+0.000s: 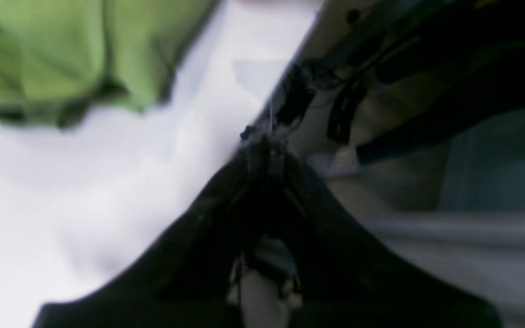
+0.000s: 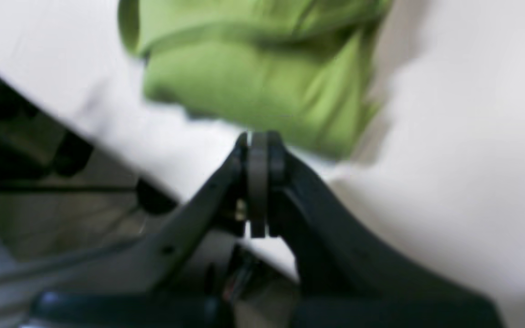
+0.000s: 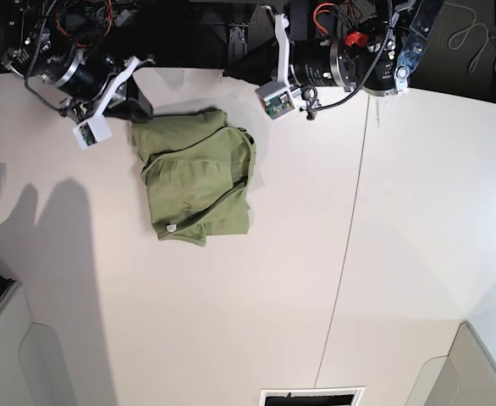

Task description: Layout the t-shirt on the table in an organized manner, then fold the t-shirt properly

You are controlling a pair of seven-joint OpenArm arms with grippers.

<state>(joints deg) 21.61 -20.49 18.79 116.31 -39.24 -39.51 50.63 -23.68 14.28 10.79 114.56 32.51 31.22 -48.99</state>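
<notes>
Olive-green cotton, the t-shirt [image 3: 199, 175] lies bunched and partly folded on the white table [image 3: 316, 279], far-left of the dark seam [image 3: 349, 245]. Its long axis runs near to far, a small white tag [image 3: 171, 228] at the near edge. The left gripper [image 1: 262, 146] and the right gripper [image 2: 258, 150] are both clenched on nothing, each beside the shirt's far end.

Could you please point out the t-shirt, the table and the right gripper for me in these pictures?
t-shirt [image 3: 195, 182]: base view, on the middle of the bunched green cloth.
table [image 3: 417, 220]: base view, on bare white top right of the dark seam.
right gripper [image 2: 258, 139]: right wrist view, on the tips of its shut jaws.
</notes>
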